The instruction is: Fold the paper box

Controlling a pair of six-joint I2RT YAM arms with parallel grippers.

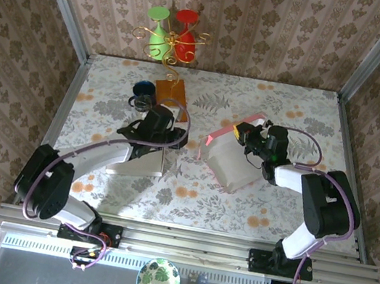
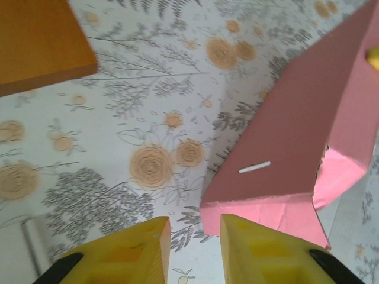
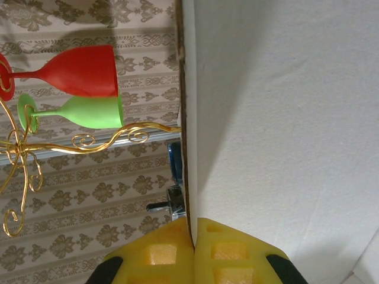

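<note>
The paper box (image 1: 232,168) sits on the flowered table (image 1: 291,108) a little right of centre, half formed: a pink outer wall faces left and far, and a broad white inner face slopes towards the near side. The right tool (image 3: 194,228) is pinched tight on the thin edge of one white panel at the far right of the box, its yellow fingers (image 3: 160,254) meeting with only the card between them. This grip looks meant to hold that panel up and steady the light box so it cannot slide or collapse while the other side is worked. The left tool (image 2: 194,223) hangs low over the table just left of the box, its jaws at a narrow gap with nothing between them, pointed at the pink lower corner where a folded flap juts out. The narrow set probably suits nipping or nudging thin card rather than taking hold of anything bulky. An orange board (image 2: 35,41) lies on the far left side, apart from the box and out of the way. As I judge it, the folding is partly done, with the left-hand flap not yet pressed home
</note>
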